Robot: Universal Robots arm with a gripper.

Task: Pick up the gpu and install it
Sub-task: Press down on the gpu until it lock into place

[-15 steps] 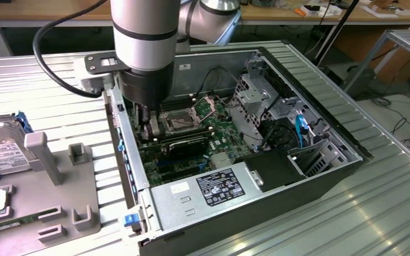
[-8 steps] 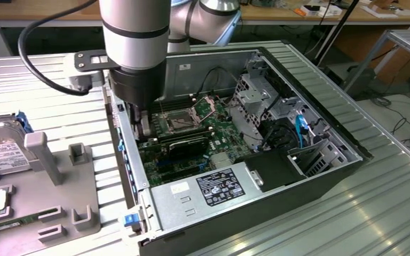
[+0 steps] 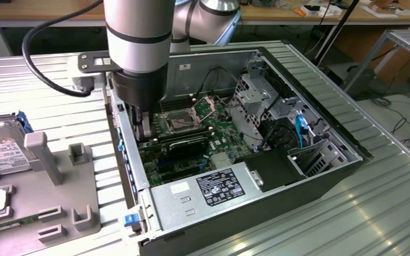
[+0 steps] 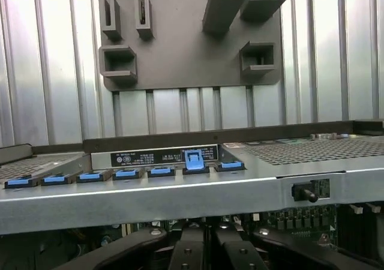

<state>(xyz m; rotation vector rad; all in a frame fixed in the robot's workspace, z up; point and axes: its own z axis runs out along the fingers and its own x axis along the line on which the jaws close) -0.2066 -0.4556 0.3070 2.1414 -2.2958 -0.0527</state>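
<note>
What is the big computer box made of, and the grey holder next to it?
The computer case looks like sheet metal: thin, folded, dull silver walls. The grey holder looks like matte plastic, perhaps printed: thick blocky posts, no shine. Hard to be sure.

I have the arm [image 3: 139, 37] standing almost straight down in the exterior view, its silver last link with a black band pointing at the work below. A black cable loops off towards the exterior view's left from the wrist. Below the silver link sits the black wrist housing [image 3: 138, 90], and under that my gripper [image 3: 143, 128] reaches down as a narrow dark pair of fingers held close together. In the wrist view I see the black fingers [image 4: 187, 252] side by side, pressed nearly together, with curved black linkage arms spreading out on either side. The gripper is closed; what, if anything, it pinches I cannot tell.
</note>
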